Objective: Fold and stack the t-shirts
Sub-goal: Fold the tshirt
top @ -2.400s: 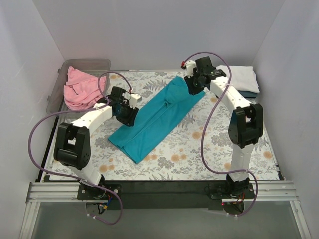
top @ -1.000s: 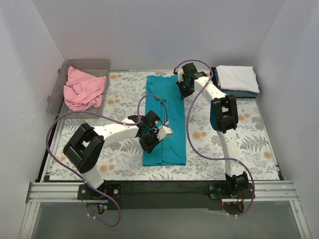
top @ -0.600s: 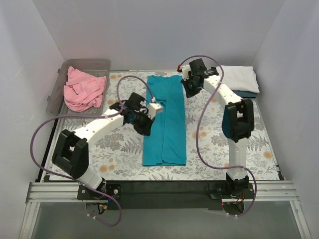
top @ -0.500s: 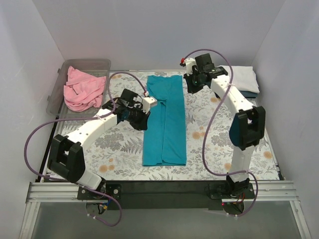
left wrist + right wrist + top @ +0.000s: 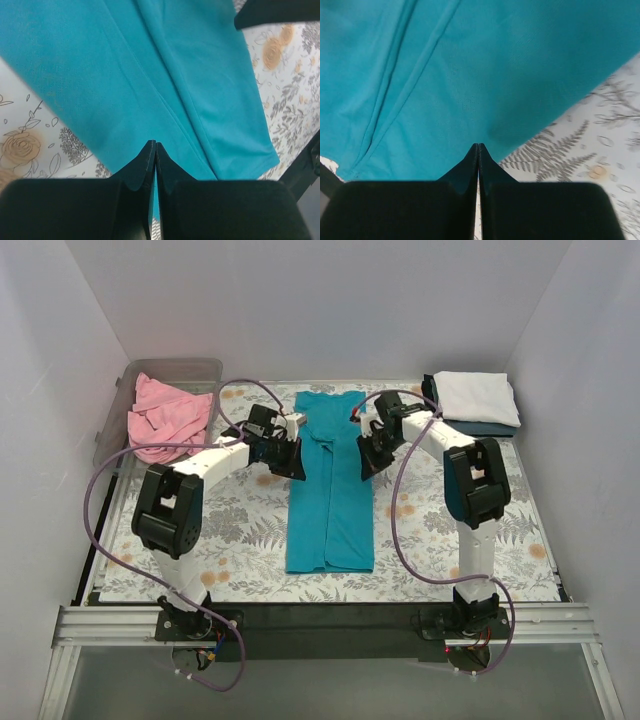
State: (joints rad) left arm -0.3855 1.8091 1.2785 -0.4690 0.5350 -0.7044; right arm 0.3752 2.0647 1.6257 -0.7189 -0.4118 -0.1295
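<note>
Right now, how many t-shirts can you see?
4: teal t-shirt mid-table, pink t-shirt in the bin, white t-shirt atop dark t-shirt far right; others may be hidden.

Bright, even light from above, shadows faint and soft. Top view sharp. Wrist views slightly soft, fingers (image 5: 142, 172) blurred up close.

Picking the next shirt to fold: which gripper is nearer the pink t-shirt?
Left. The left gripper is at the teal t-shirt's left edge, to the right of the pink t-shirt; the right gripper is at the teal t-shirt's right edge, farther away.
</note>
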